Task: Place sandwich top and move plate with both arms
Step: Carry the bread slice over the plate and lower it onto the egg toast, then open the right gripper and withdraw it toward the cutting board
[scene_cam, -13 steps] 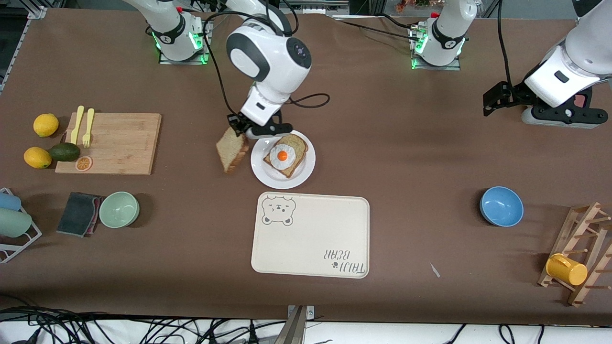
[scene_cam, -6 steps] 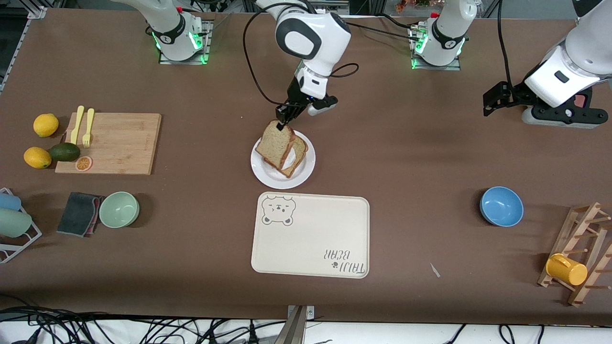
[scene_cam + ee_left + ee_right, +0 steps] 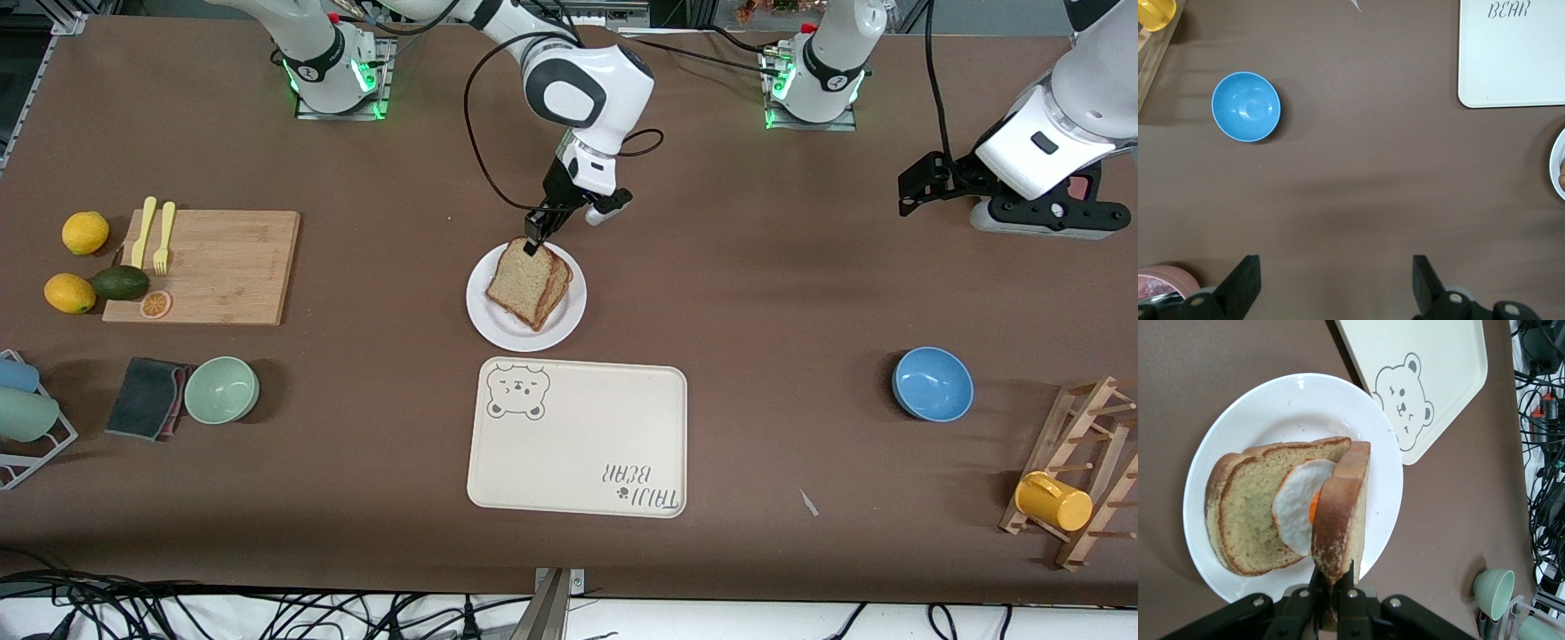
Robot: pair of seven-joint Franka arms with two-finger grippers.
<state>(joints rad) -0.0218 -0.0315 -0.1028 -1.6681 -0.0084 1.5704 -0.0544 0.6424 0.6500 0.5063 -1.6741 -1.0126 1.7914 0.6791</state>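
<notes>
Right gripper (image 3: 534, 244): fingers (image 3: 1313, 592) clamped on the crust edge of the sandwich top (image 3: 518, 279), one slice, held tilted over the lower slice (image 3: 1248, 520) and leaning against its fried egg (image 3: 1297, 507). One egg, one lower slice, both on the plate (image 3: 500, 331).

Plate: one, round, white, on the worktop (image 3: 756, 293) near its middle, farther from the front camera than the tray (image 3: 582, 444) and just apart from it.

Tray: one, cream, rectangular, bear print in one corner, toward the worktop's front edge.

Left gripper (image 3: 1336, 283): fingers (image 3: 1246, 280) apart, holding nothing, waiting above bare worktop at the left arm's end.

Bowls: two. One blue bowl (image 3: 932, 383) toward the left arm's end; one pale green bowl (image 3: 221, 389) toward the right arm's end.

Wooden rack (image 3: 1080, 471): one, at the left arm's end near the front edge, carrying one yellow mug (image 3: 1053, 501).

Cutting board (image 3: 209, 266): one, toward the right arm's end, bearing two yellow utensils (image 3: 153, 233) and one orange slice (image 3: 156, 304).

Beside the board: two lemons (image 3: 85, 233), one avocado (image 3: 119, 283).

Dark folded cloth: one, touching the green bowl.
</notes>
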